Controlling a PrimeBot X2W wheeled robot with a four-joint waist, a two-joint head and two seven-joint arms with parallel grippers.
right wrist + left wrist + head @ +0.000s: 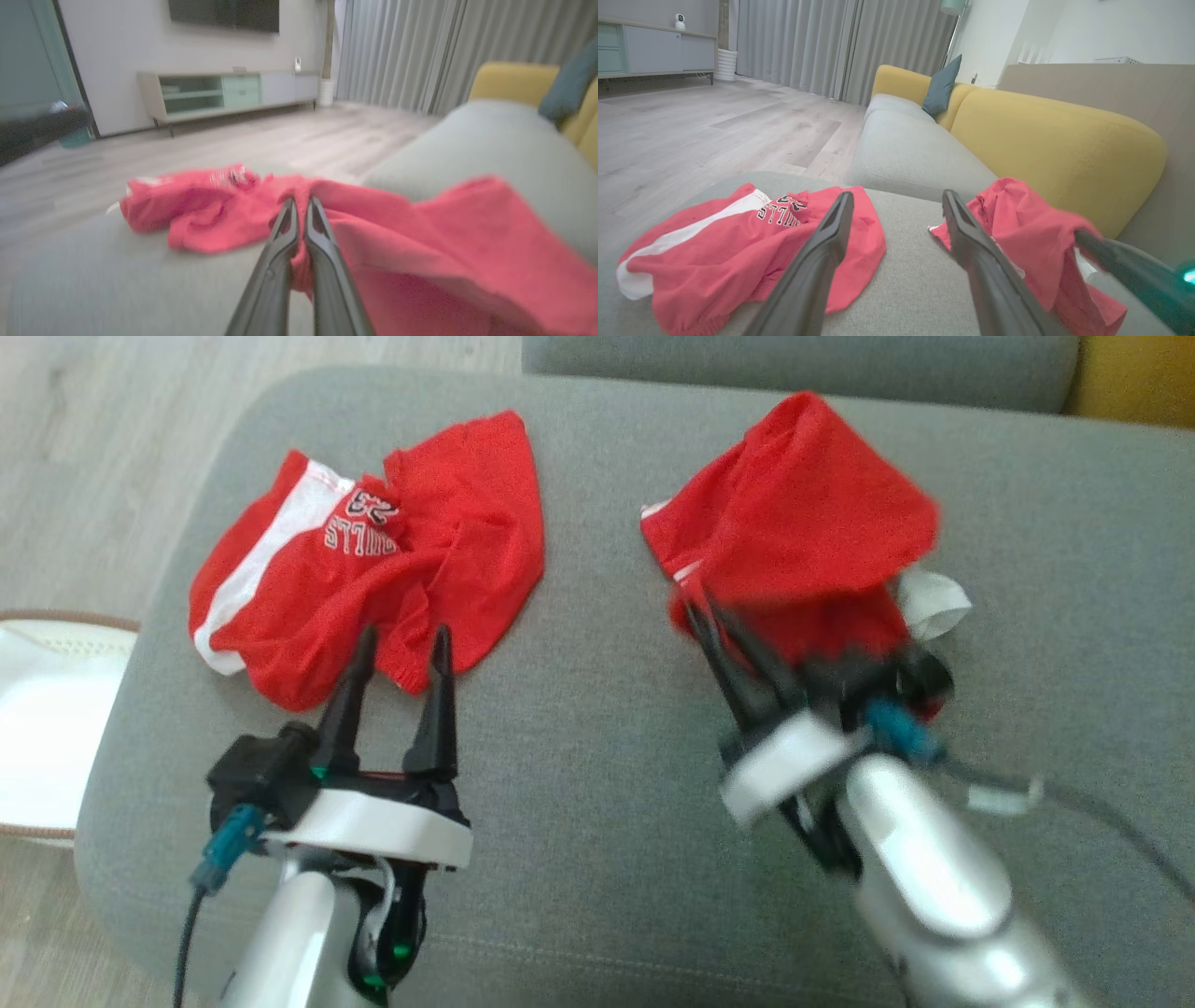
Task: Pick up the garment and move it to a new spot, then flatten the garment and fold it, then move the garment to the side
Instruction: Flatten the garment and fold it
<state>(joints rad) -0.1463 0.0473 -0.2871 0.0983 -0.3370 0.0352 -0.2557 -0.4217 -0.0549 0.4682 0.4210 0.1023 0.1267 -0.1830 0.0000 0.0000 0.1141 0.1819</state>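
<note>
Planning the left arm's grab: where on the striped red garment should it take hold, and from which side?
Probably the near hem of the striped red garment, approached from the robot's own side. That edge looks rolled and thick on the grey cushion, right by the open left gripper, so it offers a fold to pinch.

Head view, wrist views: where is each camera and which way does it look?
Head view: on the head, looking down at the grey cushion; shows left gripper open, right gripper shut on a red garment.
Left wrist view: on that wrist, facing the yellow sofa; shows its spread fingers.
Right wrist view: on that wrist, facing the TV cabinet; shows its closed fingers.
Shared: both wrist views see the lettered garment.
</note>
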